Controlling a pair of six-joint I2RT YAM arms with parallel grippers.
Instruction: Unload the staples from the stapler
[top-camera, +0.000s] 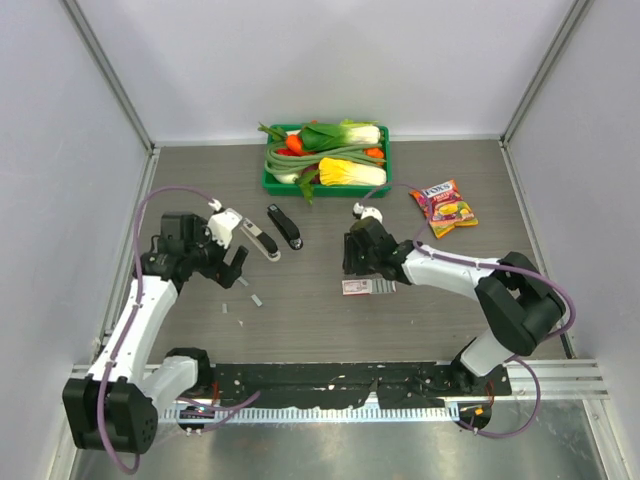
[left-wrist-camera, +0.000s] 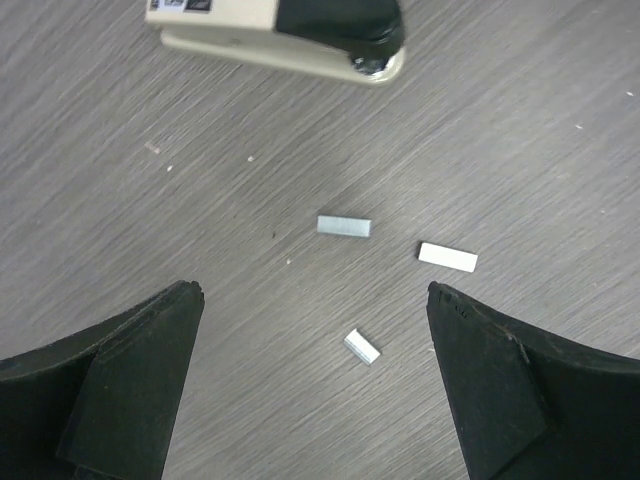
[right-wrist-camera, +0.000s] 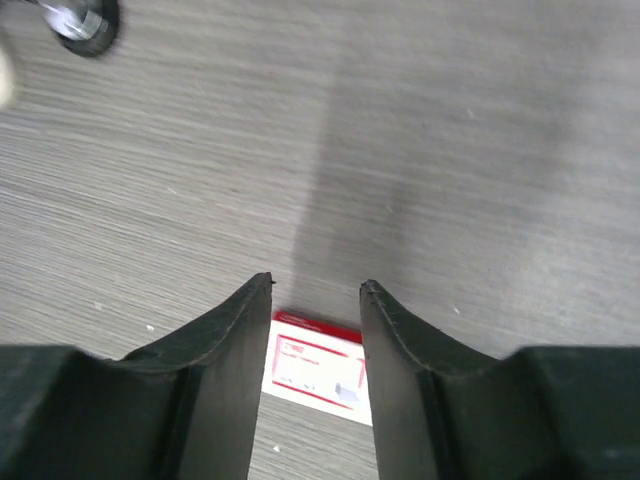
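The left claw (left-wrist-camera: 312, 292) hangs spread wide over three staples (left-wrist-camera: 344, 226) lying loose on the table (top-camera: 330, 330), probably placed so its fingers can straddle one. The stapler (left-wrist-camera: 280, 35) lies just beyond them, beside a black stapler (top-camera: 285, 227). The right claw (right-wrist-camera: 317, 285) hovers low, fingers parted and pinching nothing, with a small box (right-wrist-camera: 315, 365) flat on the table under the gap, seemingly kept clear of the work. The left wrist view cuts off the stapler's top, so I cannot tell whether its rail holds more staples. The box's print is too blurred to read.
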